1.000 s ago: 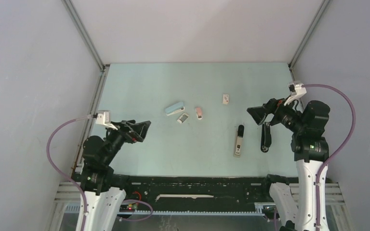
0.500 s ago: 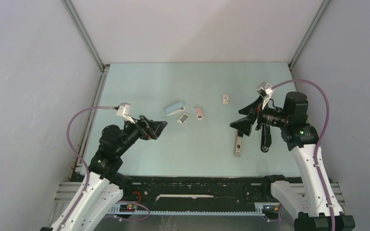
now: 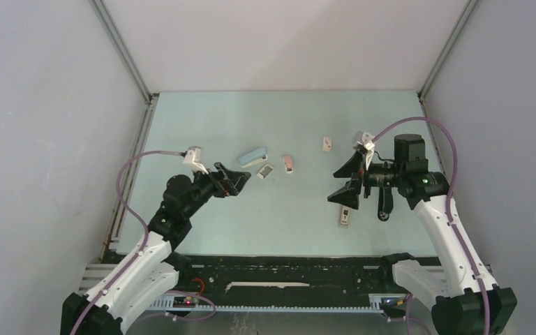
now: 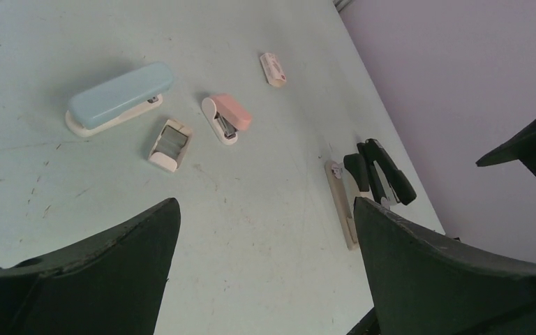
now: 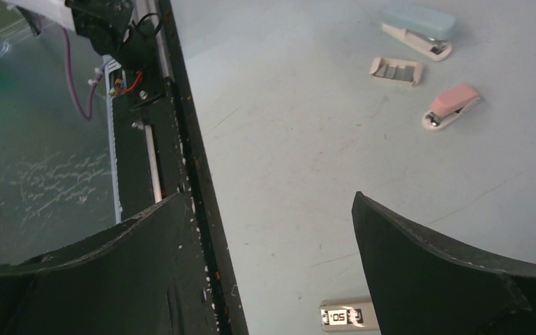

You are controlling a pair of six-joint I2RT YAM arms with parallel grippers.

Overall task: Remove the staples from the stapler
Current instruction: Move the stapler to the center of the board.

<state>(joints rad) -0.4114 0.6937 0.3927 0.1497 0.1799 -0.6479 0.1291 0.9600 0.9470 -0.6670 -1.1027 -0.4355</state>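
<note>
The pale green table (image 3: 286,115) is smooth and faintly scuffed. Plain grey walls (image 3: 279,42) close it in on the left, far and right sides, and a black rail (image 3: 286,265) runs along the near edge. The far edge and the near middle are bare, so there is broad room between the arms. The left gripper (image 3: 236,180) hangs over the left of the table with its dark wedge-shaped fingers (image 4: 98,279) spread wide, holding nothing. The right gripper (image 3: 345,180) is spread just as wide and is also empty; it hangs above the far end of a long cream piece (image 4: 342,202) with a black tip. Just right of that piece lies one glossy black stapler (image 3: 385,202). Near the centre are one rounded blue stapler (image 4: 120,96) on a cream base and one small pink stapler (image 4: 227,118). The staples (image 4: 173,138) lie between these two as ridged grey metal in one small cream tray (image 5: 396,69); the number of strips cannot be told. One small white oblong (image 3: 327,143) lies apart, farther back.
</note>
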